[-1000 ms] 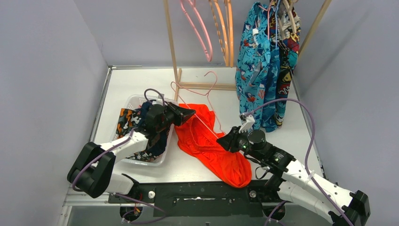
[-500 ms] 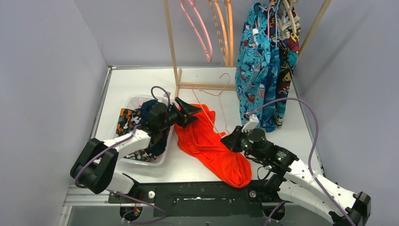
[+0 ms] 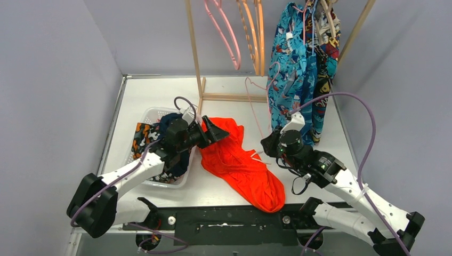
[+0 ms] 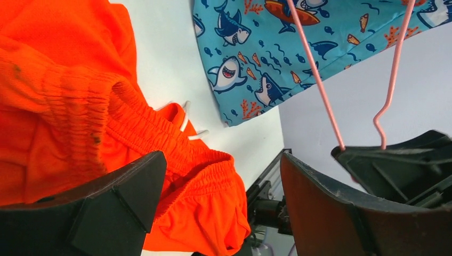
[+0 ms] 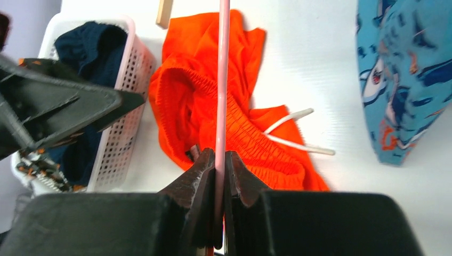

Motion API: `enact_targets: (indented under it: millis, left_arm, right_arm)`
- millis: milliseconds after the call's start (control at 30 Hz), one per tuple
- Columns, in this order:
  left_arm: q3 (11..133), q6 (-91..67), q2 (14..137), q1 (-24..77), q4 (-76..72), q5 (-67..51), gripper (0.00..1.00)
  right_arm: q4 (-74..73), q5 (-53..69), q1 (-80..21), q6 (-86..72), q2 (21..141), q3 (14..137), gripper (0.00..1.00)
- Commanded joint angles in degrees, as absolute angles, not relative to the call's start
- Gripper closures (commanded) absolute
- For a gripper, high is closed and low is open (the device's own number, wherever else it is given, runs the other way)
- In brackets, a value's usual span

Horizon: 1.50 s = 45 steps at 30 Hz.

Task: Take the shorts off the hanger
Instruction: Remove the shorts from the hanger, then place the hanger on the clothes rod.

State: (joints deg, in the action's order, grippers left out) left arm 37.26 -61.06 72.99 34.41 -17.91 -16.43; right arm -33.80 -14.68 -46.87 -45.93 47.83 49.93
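R gripper (image 5: 219, 160) is pinching the pink hanger (image 5: 222, 80) wire btwn fingers pressed together, holding it upright. L gripper (image 4: 223, 160) is hovering w/ fingers spread wide, gripping nothing, just over the orange shorts (image 3: 240, 165). Those are lying crumpled on the table (image 3: 154, 96), off the hanger, beside the basket (image 3: 146, 114) holding a navy pair (image 3: 169, 121) & a printed pair (image 3: 141, 136). At back-right, teal shorts (image 3: 285, 69) are hanging from the rack (image 3: 194, 48).

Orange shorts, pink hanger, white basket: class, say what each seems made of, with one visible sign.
Orange shorts: soft matte fabric; ribbed gathered waistband, loose folds. Pink hanger: thin smooth rod, perhaps coated wire or plastic. White basket: likely rigid plastic; moulded lattice wall.
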Motion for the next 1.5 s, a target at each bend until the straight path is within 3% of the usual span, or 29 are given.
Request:
enact_targets:
  millis: [0, 167, 467, 633, 800, 1467]
  left_arm:
    - [38.62, -50.64, 66.21, 34.40, -11.52, -13.01, 0.20]
    - [37.88, -45.51, 58.75, 34.31, -4.21, -7.31, 0.15]
    - [35.06, -41.51, 50.67, 33.76, 1.23, -3.94, 0.14]
    - [35.32, -41.51, 50.66, 33.43, 2.34, -4.17, 0.14]
    - [36.05, -41.06, 51.90, 33.37, 2.30, -5.15, 0.14]
    - [37.07, -38.71, 54.95, 33.15, 2.03, -8.16, 0.14]
  right_arm:
    - [-37.90, -23.21, -47.11, -41.70, 49.86, 55.80, 1.00]
    - [-36.91, -26.58, -47.20, -36.72, 51.34, 60.12, 1.00]
    - [-36.83, -29.65, -45.64, -26.53, 57.98, 73.31, 1.00]
    - [-39.47, -18.52, -36.73, -26.37, 63.71, 80.26, 1.00]
    - [-39.18, -15.18, -35.11, -23.68, 67.29, 84.84, 1.00]
    - [-37.46, -18.25, -34.24, -18.51, 73.09, 96.78, 1.00]
